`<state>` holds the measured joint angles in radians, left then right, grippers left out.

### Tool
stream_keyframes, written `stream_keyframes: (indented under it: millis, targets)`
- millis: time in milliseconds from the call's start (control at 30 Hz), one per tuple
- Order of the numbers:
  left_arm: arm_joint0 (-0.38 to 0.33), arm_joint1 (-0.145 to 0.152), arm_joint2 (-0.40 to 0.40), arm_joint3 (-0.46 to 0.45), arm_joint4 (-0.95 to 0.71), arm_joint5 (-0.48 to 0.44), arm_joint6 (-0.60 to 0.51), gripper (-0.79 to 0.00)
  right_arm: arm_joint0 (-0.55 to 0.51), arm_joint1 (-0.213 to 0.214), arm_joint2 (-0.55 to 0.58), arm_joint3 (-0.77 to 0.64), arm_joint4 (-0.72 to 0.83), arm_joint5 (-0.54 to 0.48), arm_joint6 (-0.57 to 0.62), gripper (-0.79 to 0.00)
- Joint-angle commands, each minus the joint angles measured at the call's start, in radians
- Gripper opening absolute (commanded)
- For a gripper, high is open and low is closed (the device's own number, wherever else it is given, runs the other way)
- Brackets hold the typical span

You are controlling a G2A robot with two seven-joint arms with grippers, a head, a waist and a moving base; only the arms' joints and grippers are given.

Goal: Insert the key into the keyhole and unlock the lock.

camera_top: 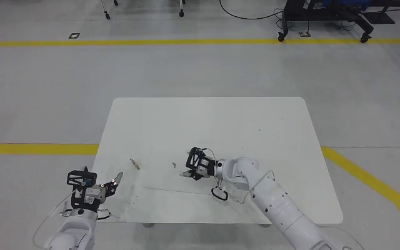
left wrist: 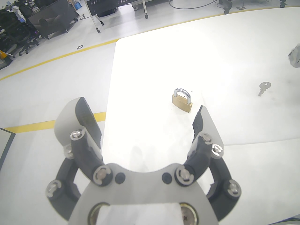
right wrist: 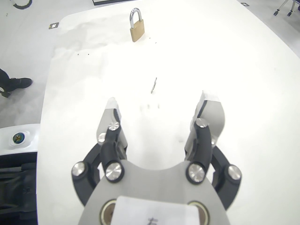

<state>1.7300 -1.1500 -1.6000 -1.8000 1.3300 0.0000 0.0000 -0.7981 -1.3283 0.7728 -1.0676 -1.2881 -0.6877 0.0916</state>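
A small brass padlock with a steel shackle lies on the white table, near its front left. A silver key lies flat to the right of it. My left gripper hovers at the table's front left corner, open and holding nothing, with the padlock just beyond its fingertips and the key farther off. My right gripper is low over the table just right of the key, open and holding nothing. The key lies a short way ahead of its fingertips, the padlock beyond.
The table's left edge and front edge run close to my left gripper. A black cable loop hangs from the right arm over the table. Carts and desks stand on the floor far behind.
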Motion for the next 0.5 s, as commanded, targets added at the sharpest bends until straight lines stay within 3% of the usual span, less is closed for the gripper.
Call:
stream_keyframes:
  millis: [0, 200, 467]
  targets:
    - [0.0, 0.0, 0.0, 0.0, 0.0, 0.0, 0.0, 0.0, 0.021, -0.012, -0.023, 0.034, 0.012, -0.03, -0.004, -0.394]
    - [0.0, 0.0, 0.0, 0.0, 0.0, 0.0, 0.0, 0.0, 0.062, -0.05, -0.077, 0.115, 0.016, 0.014, -0.024, -0.351]
    - [0.0, 0.0, 0.0, 0.0, 0.0, 0.0, 0.0, 0.0, 0.08, -0.088, -0.126, 0.174, -0.034, 0.093, -0.127, -0.394]
